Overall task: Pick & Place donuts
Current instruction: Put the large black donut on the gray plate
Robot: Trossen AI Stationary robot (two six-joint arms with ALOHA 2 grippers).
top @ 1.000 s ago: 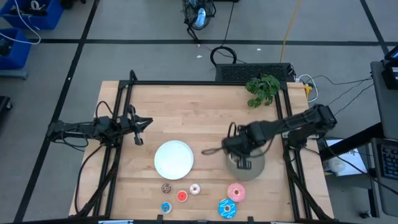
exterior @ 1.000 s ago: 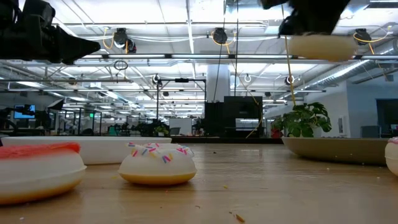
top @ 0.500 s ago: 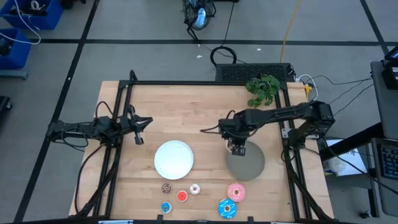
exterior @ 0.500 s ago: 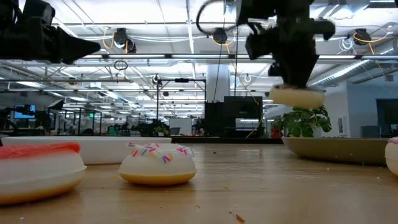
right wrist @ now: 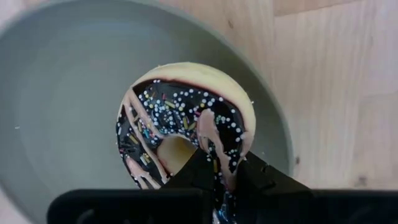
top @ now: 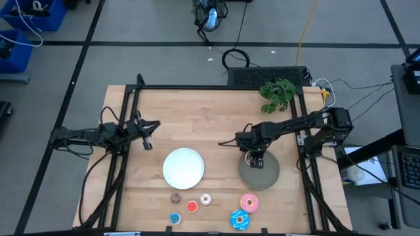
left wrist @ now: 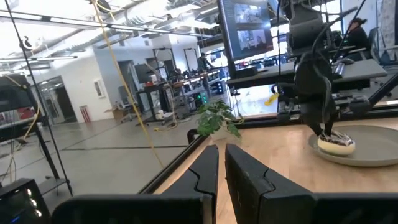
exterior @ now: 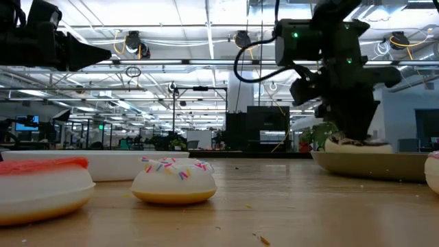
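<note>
Clamped between the right gripper's (top: 254, 159) fingers: rim of the chocolate donut (right wrist: 185, 132), resting on the grey plate (top: 268, 174), toward its far rim. Directly beneath those jaws, the plate; to their left, the white plate (top: 184, 166). Nearer the front edge than the jaws: a row of small donuts (top: 190, 205) before the white plate, with the pink donut (top: 249, 202) and the blue sprinkled donut (top: 239, 219) before the grey plate. Behind the jaws, at the table's (top: 197, 111) far edge, a plant (top: 277, 94). Well apart at the left edge, the left gripper (top: 148, 128), jaws closed, pointing toward the right one.
</note>
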